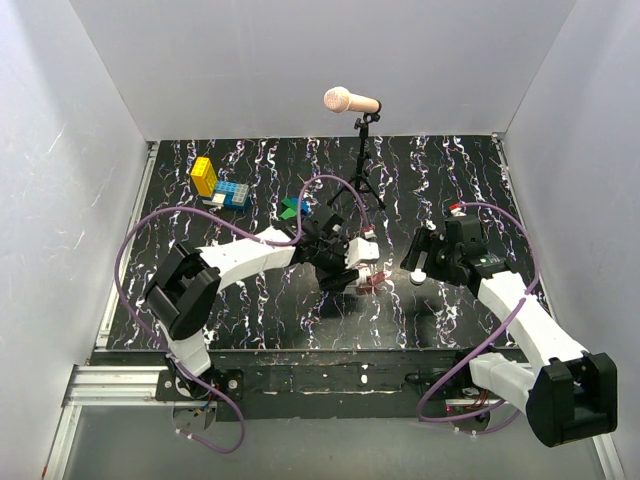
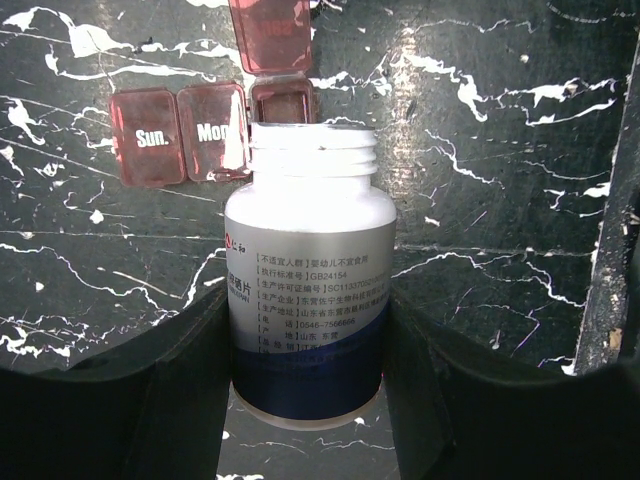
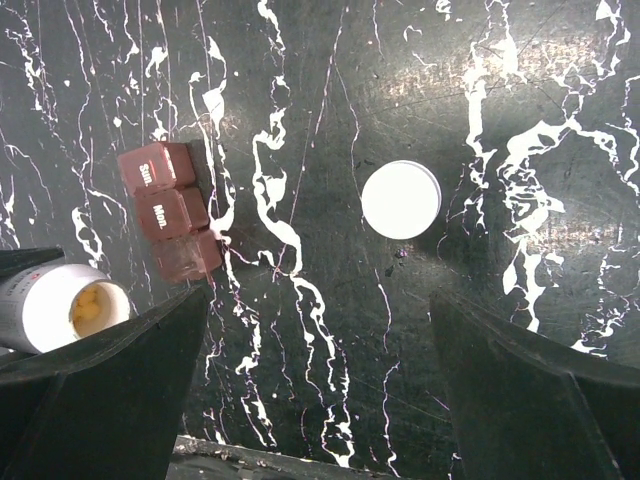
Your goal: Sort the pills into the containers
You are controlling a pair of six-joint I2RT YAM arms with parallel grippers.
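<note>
Left wrist: left gripper (image 2: 305,300) clamps the uncapped bottle (image 2: 310,230), mouth seemingly above the pill box (image 2: 180,135)'s open cell (image 2: 282,103); right gripper (image 3: 320,295) gapes empty; a hasty tip could scatter pills (image 3: 88,305).

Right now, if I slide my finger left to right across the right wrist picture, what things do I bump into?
Open white bottle with yellow pills inside → reddish-brown pill box → round white cap.

Just ahead of the left claw (image 2: 308,320), the white bottle (image 2: 310,250) it grips blocks most of the open compartment of the pill box (image 2: 190,135); the raised lid (image 2: 270,35) runs off the top edge. From overhead that claw covers most of the pill box.
</note>
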